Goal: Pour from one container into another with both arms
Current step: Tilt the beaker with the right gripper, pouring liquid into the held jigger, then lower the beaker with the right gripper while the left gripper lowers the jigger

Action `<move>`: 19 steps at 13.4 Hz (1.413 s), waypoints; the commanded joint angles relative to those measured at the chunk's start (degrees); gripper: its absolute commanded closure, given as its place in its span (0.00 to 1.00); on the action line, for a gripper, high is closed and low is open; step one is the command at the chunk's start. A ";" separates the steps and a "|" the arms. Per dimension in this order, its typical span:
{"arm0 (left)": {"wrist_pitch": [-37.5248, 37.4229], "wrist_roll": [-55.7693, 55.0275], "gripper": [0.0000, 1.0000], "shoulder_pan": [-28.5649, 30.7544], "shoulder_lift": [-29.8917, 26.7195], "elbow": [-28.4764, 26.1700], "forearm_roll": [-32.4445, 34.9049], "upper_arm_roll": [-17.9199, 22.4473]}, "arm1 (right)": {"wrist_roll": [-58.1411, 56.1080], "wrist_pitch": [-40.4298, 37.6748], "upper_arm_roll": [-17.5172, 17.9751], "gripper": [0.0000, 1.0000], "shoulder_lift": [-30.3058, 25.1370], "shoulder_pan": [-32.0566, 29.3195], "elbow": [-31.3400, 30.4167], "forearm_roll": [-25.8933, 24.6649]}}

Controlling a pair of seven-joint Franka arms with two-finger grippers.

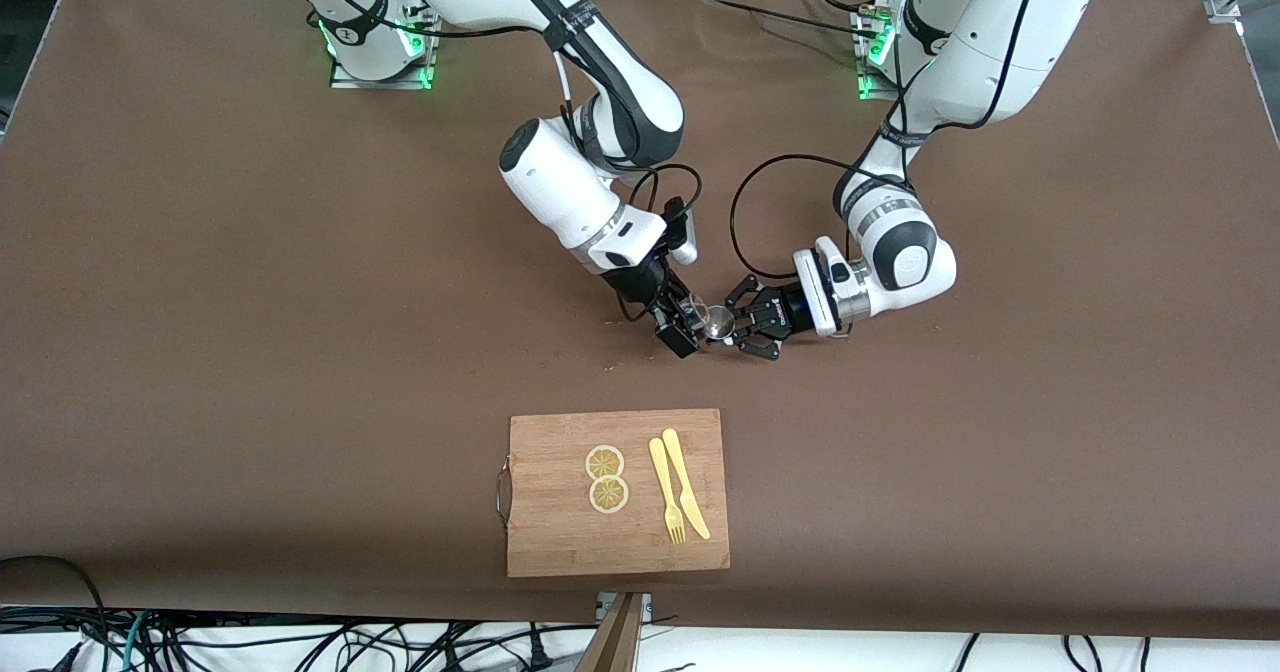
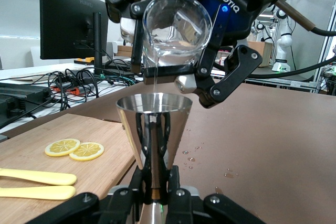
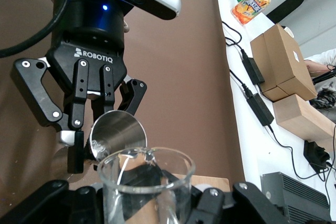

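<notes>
At the front view's centre, above the counter [image 1: 300, 352], the right pincer [image 1: 683, 324] pinches the tilted glass [image 2: 176, 27], a thin stream falling into the jigger [image 2: 154, 129] pinched upright by the left pincer [image 1: 745, 327].

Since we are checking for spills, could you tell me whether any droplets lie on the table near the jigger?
Yes, the left wrist view shows several droplets on the brown table beside the steel jigger.
</notes>
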 commanded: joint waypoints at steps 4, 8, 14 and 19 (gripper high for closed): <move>1.04 -0.92 1.00 -0.57 -1.27 -0.57 -1.77 -0.01 | 1.32 1.34 0.09 0.97 0.33 0.45 0.43 0.30; 0.95 -1.27 1.00 -0.48 -1.45 -0.57 -1.77 -0.01 | 3.08 1.34 0.36 0.97 0.16 0.53 0.43 4.95; 0.25 -0.75 1.00 1.53 -1.80 -1.53 -0.64 -0.01 | 3.17 0.99 0.53 0.97 -0.80 0.36 0.69 16.72; -7.55 1.79 1.00 8.64 -2.06 -4.69 7.78 0.08 | 3.17 -8.83 -0.17 0.97 -2.74 -3.41 0.69 26.76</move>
